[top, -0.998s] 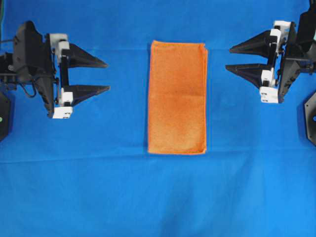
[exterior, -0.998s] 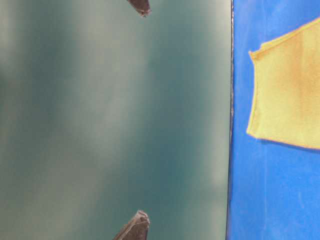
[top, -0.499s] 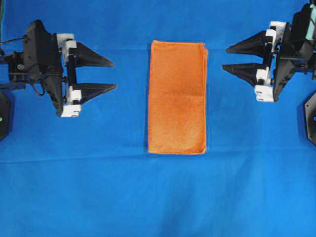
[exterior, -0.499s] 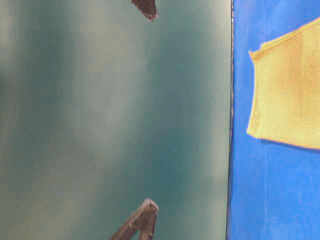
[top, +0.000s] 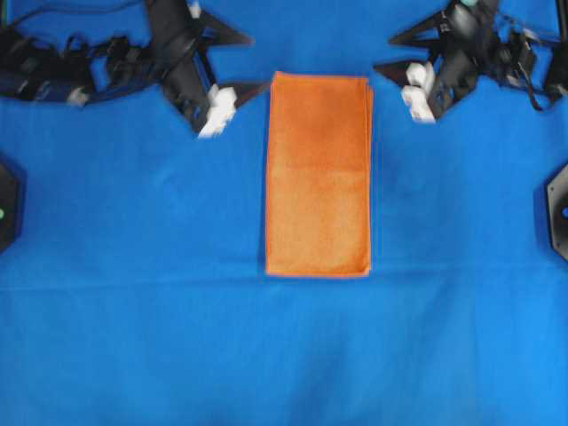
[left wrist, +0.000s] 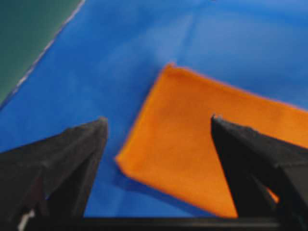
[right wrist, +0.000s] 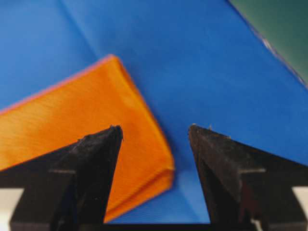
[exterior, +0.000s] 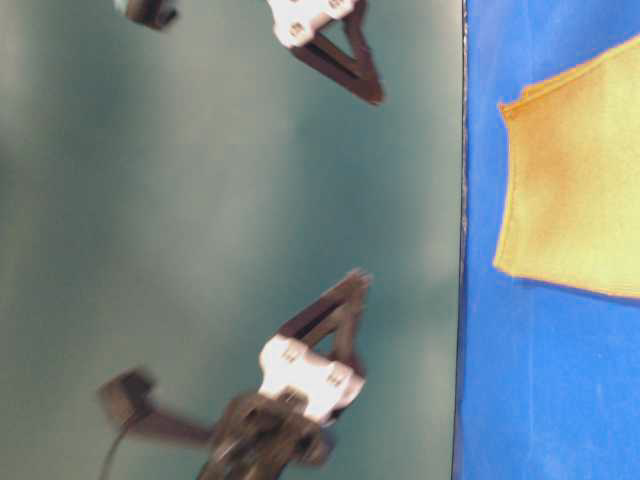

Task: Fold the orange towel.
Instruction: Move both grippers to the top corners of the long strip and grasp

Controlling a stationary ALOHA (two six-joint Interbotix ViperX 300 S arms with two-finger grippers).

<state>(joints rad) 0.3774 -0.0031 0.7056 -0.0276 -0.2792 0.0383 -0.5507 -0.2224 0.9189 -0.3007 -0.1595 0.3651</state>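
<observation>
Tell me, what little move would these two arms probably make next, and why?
Probably lower both onto the far corners and close. The orange towel lies flat as a long, half-folded strip, untouched. The left end effector and right end effector are open, each beside one far corner, positioned to pinch them.

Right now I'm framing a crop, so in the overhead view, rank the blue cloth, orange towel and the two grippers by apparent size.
1. blue table cloth
2. orange towel
3. left gripper and right gripper: alike, motion-blurred, not ranked.
</observation>
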